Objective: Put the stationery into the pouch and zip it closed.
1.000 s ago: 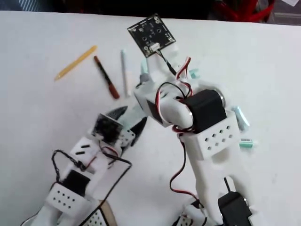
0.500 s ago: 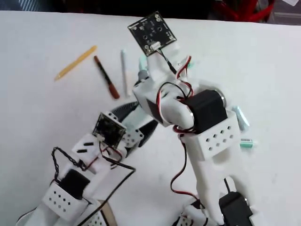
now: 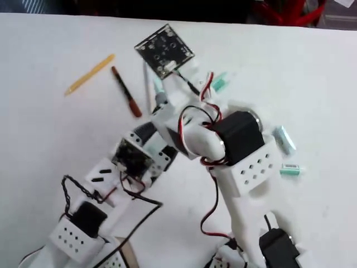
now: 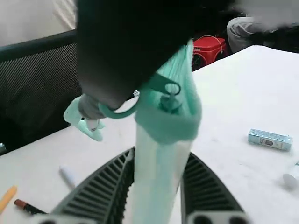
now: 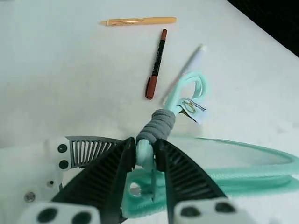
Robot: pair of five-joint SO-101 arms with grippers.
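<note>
pouch [image 3: 218, 82]: mostly hidden under right arm [image 3: 240, 162] | white pen [image 3: 148, 92]: top behind camera board [image 3: 163, 49] | brown marker [image 4: 25, 205]: fully in view

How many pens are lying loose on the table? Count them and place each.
3. The yellow pen lies farthest from the arms, the brown marker beside it, the white pen next, partly under an arm. The arms may hide more.

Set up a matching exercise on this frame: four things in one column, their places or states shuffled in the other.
1. pouch
2. orange pen
3. brown marker
4. mint box

A. on the table, between the orange pen and the white pen
B. gripped by the left claw and the right claw
C. on the table, apart from the pens
D. outermost of the three pens

Pairs: 1-B, 2-D, 3-A, 4-C
</note>
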